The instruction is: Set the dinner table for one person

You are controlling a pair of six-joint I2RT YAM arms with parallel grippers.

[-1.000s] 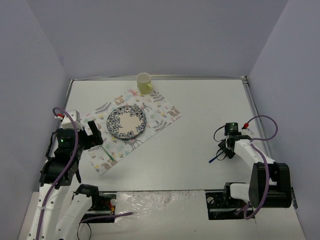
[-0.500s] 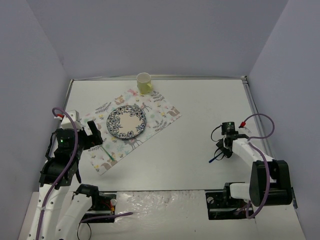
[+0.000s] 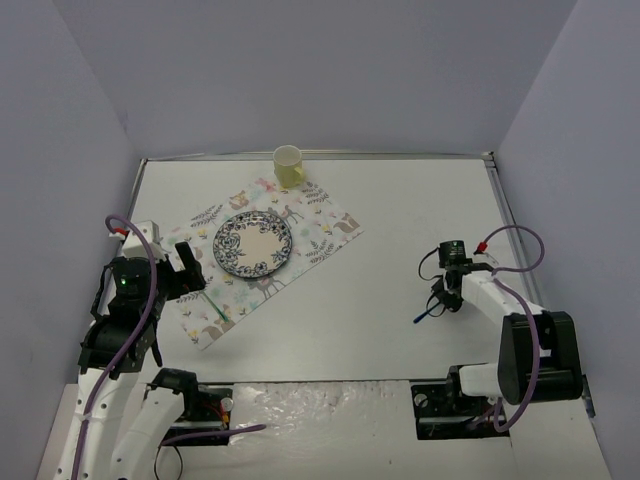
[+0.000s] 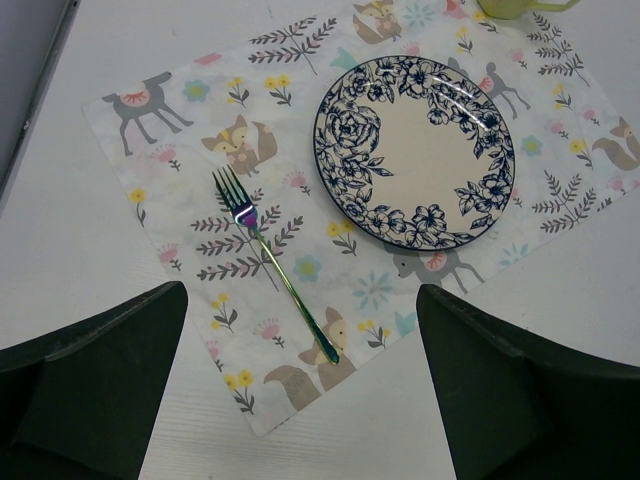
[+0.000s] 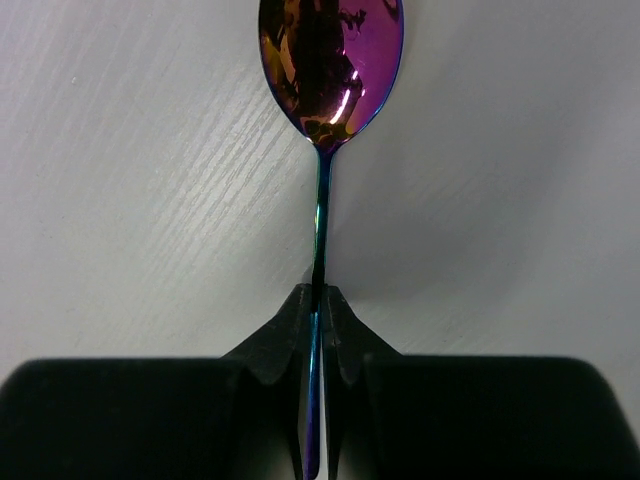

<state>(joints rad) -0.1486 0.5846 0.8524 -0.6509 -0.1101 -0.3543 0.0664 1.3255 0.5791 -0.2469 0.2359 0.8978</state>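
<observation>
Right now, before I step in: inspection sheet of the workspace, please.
Surface: dinner table, white, matte, metal rim; no spills seen.
Job's things: placemat angled, left of centre; plate and fork lie on it, side by side; cup at its far corner; spoon on the right, in the right gripper.
Clutter: nothing seen.
Grippers: left gripper open, empty, above the placemat; right gripper fingers shut on the spoon's handle.
Cables: purple cables loop along both arms, away from the tableware.
Surroundings: plain walls on three sides.
</observation>
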